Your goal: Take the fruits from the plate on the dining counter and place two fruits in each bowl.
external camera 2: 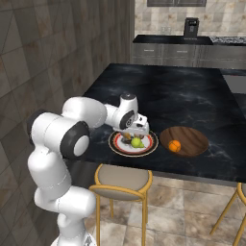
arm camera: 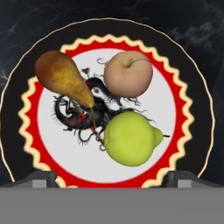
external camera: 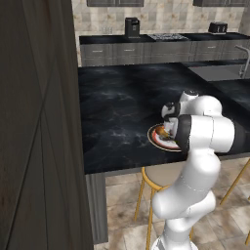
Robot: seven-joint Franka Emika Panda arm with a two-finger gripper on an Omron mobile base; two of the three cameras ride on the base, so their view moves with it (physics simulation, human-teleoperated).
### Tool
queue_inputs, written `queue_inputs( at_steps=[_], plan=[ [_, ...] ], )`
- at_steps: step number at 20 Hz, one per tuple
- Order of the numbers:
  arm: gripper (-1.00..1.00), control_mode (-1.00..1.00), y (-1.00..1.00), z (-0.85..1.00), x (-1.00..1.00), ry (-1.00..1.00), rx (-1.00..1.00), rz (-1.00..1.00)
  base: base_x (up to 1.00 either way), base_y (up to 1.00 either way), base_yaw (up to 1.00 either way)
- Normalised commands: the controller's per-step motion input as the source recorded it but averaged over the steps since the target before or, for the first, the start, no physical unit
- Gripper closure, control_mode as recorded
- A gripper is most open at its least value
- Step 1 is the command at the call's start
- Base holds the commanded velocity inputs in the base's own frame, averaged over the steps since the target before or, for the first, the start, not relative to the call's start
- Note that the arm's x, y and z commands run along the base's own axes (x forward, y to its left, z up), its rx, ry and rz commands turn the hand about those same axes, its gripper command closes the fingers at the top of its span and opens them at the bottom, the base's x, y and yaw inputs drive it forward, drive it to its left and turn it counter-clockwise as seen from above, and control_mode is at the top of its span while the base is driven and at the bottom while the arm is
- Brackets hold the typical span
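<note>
Stretching across the simulated kitchen, the dining counter point(external camera 2: 187, 91) is showing its black marble-look top with faint white veining, and a far counter point(external camera: 146, 46) with grey cabinet fronts is running along the back wall. At the near edge, a stool point(external camera 2: 120, 180) with a tan seat is standing under the overhang. Next in size, the wooden bowl point(external camera 2: 191, 137) is sitting on the counter just beside the plate, and it is holding the orange fruit point(external camera 2: 175, 146). The plate point(arm camera: 183, 94), white inside a red zigzag band and a dark rim, is lying near the counter's front edge. On it, three fruits are resting close together: a brown pear point(arm camera: 61, 78), a green pear point(arm camera: 131, 138) and a tan round fruit point(arm camera: 129, 74). Hanging directly above the plate, the gripper point(arm camera: 111, 179) is spreading its fingertips point(arm camera: 39, 180) wide, gripping nothing, with the green pear lying on the plate ahead of them.
</note>
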Motion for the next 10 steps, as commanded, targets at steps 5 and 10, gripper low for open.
queue_inputs(
  at_steps=[5, 10],
  plan=[
    [-1.00, -1.00, -0.23, -0.10, 0.27, 0.00, 0.00, 0.00, 0.00, 0.00, 0.00],
    [-1.00, -1.00, -0.14, -0.22, 0.05, 0.00, 0.00, 0.00, 0.00, 0.00, 0.00]
  ],
)
